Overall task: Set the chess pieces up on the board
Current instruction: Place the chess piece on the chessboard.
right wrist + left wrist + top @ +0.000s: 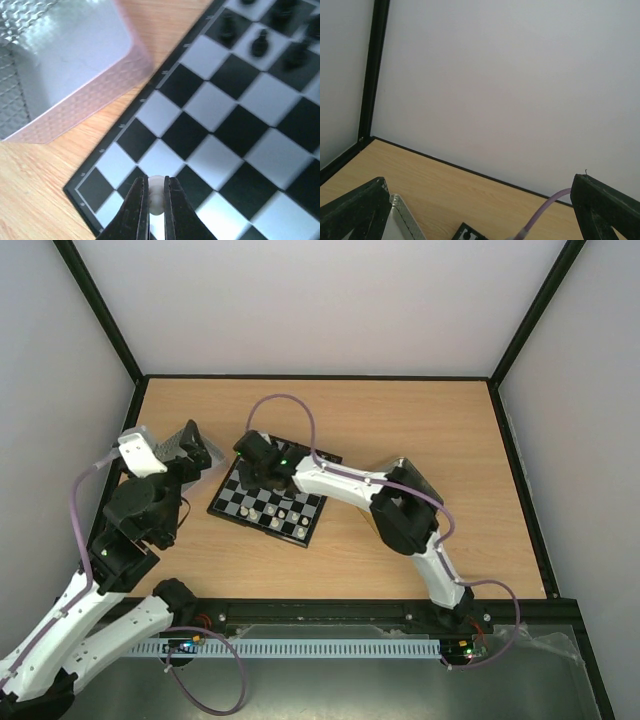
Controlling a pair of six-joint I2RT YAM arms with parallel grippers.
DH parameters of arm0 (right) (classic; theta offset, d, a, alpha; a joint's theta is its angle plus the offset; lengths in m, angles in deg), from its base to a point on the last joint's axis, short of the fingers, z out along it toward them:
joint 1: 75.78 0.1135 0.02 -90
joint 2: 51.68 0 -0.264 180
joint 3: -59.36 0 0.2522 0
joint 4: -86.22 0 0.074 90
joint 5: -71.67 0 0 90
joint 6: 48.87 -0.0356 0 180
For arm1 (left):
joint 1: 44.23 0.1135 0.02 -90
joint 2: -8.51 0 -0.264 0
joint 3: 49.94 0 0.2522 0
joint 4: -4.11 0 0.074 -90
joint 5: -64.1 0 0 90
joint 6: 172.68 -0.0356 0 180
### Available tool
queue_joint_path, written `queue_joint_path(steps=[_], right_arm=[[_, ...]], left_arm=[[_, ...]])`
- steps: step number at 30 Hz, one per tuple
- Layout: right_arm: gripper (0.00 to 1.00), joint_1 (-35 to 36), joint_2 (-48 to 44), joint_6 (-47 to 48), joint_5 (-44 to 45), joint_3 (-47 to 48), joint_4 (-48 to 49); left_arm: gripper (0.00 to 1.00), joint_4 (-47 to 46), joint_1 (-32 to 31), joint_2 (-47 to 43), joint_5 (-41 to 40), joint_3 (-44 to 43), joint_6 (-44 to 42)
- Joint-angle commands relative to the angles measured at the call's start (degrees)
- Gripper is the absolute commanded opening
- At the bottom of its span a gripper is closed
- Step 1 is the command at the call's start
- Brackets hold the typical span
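Observation:
The board [262, 506] lies on the wooden table left of centre, with a few white chess pieces [284, 516] on its near rows. In the right wrist view several black chess pieces [259, 43] stand on the board [215, 115] at the upper right. My right gripper [156, 200] is shut on a small white chess piece [156, 186], just above a square near the board's corner. From above, the right gripper [258, 466] hangs over the board's left side. My left gripper [192, 448] is wide open beside the board's left corner, with nothing between its fingers [355, 212].
A pale translucent plastic box [65, 65] sits just left of the board; its corner [402, 220] also shows in the left wrist view. A purple cable [545, 212] loops from the right arm over the board. Enclosure walls border the table.

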Motion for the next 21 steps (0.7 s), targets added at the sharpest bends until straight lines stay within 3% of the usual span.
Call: queue_joint_path(steps=[1, 10, 21], right_arm=[[0.03, 1.46, 5.15, 2.53, -3.50, 7.50, -0.61], [0.04, 3.70, 12.73, 4.31, -6.24, 16.33, -1.68], [0.05, 5.98, 18.96, 5.83, -1.10, 23.67, -8.05]], left_arm=[[1.00, -1.92, 0.43, -1.37, -4.10, 0.58, 0.07], [1.00, -1.37, 0.49, -1.76, -4.10, 0.50, -0.26], [0.99, -1.40, 0.51, -1.50, -4.06, 1.02, -0.30]])
